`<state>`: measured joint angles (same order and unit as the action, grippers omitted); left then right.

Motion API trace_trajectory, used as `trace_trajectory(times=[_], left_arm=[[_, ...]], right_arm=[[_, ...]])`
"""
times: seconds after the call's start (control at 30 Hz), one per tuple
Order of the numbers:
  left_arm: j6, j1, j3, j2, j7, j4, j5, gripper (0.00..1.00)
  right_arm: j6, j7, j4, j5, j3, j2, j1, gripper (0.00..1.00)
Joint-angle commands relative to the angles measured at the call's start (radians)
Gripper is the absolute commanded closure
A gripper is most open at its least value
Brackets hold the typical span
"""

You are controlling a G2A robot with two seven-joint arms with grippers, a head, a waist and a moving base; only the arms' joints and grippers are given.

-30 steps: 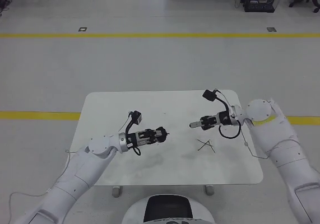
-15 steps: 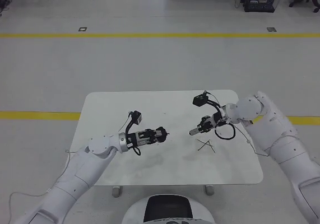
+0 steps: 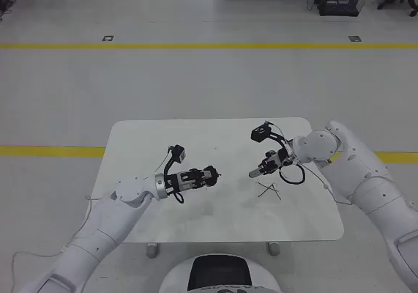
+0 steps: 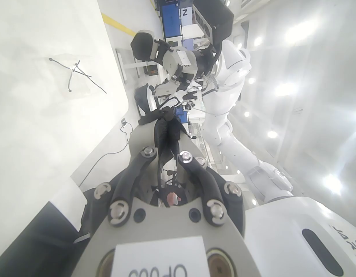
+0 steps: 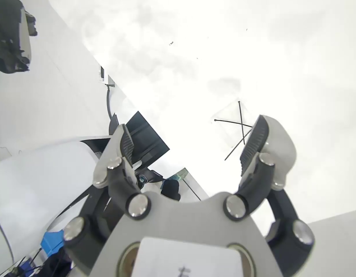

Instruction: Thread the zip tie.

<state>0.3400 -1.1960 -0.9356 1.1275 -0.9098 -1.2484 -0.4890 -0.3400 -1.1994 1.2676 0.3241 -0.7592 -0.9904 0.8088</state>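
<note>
The zip ties (image 3: 269, 190) are lying crossed in a little pile on the white bench (image 3: 157, 139), right of the middle in the top view. The right hand (image 3: 253, 174) is hanging near them, a bit up and to the left of them in that picture. Its fingers are wide apart and it is holding nothing. The left hand (image 3: 216, 175) is waiting near the middle of the picture, well apart from the pile.

I think the step now is picking up one tie. To do it well, the right hand should be coming down over a single tie, away from the crossing, so it is not grabbing two at once. The ties look thin and flat, so the fingertips should be reaching right down to the bench.

The right wrist view is showing the open fingers (image 5: 253, 139) with the zip ties (image 5: 227, 121) just past one pad. The left wrist view is showing the left hand's fingers (image 4: 166, 125) pressed together. I cannot tell if anything thin is pinched there.
</note>
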Motion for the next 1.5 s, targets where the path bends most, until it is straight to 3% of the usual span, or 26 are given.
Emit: trace_trajectory(times=[0.0, 0.17, 0.3, 0.5, 0.87, 1.23, 1.47], left_arm=[[0.0, 0.0, 0.0, 0.0, 0.0, 0.0, 0.0, 1.0], [0.0, 0.0, 0.0, 0.0, 0.0, 0.0, 0.0, 1.0], [0.0, 0.0, 0.0, 0.0, 0.0, 0.0, 0.0, 1.0], [0.0, 0.0, 0.0, 0.0, 0.0, 0.0, 0.0, 1.0], [0.0, 0.0, 0.0, 0.0, 0.0, 0.0, 0.0, 1.0], [0.0, 0.0, 0.0, 0.0, 0.0, 0.0, 0.0, 1.0], [0.0, 0.0, 0.0, 0.0, 0.0, 0.0, 0.0, 1.0]], right_arm=[[0.0, 0.032, 0.009, 0.045, 0.0, 0.003, 0.004, 0.0], [0.0, 0.03, 0.044, 0.104, 0.014, 0.02, -0.019, 0.0], [0.0, 0.011, 0.081, 0.143, 0.076, 0.036, -0.056, 0.0], [0.0, 0.075, 0.106, 0.215, 0.254, 0.065, -0.133, 0.0], [0.0, 0.276, 0.061, 0.175, 0.589, 0.111, -0.292, 0.0], [0.0, 0.287, 0.068, 0.17, 0.589, 0.116, -0.289, 0.0], [0.0, 0.309, 0.132, 0.351, 0.589, 0.117, -0.245, 0.0]])
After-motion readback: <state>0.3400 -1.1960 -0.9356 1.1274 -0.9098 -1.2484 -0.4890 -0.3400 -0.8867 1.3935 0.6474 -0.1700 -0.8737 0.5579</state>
